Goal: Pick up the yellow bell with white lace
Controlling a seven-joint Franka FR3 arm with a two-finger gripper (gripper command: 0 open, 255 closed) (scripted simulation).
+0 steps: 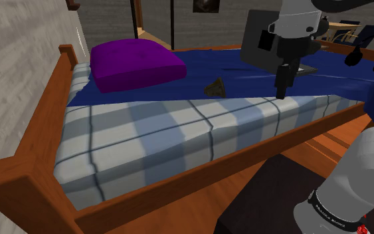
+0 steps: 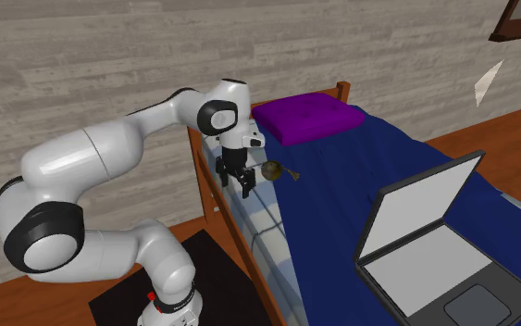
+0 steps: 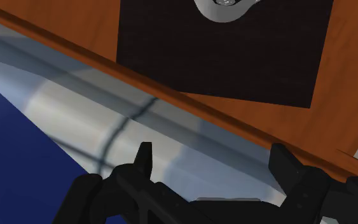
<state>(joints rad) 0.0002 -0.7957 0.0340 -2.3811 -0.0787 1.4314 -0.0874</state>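
The bell (image 1: 214, 88) looks dark olive-yellow and lies on its side on the blue blanket (image 1: 245, 73) near the middle of the bed. Seen in the second exterior view, the bell (image 2: 272, 170) points its small handle away from the arm. My black gripper (image 1: 281, 92) hangs above the bed to the shoulder view's right of the bell, apart from it. From the second exterior camera the gripper (image 2: 236, 183) is just beside the bell, over the checked sheet. In the wrist view the gripper (image 3: 215, 167) is open over the sheet and bed rail, with nothing between its fingers (image 3: 144, 156).
A purple pillow (image 1: 135, 63) rests at the head of the bed. An open laptop (image 2: 434, 241) sits on the blanket further down. The wooden bed frame (image 1: 46, 119) runs along the mattress edge, and my dark stand (image 3: 222, 51) is on the wooden floor beside it.
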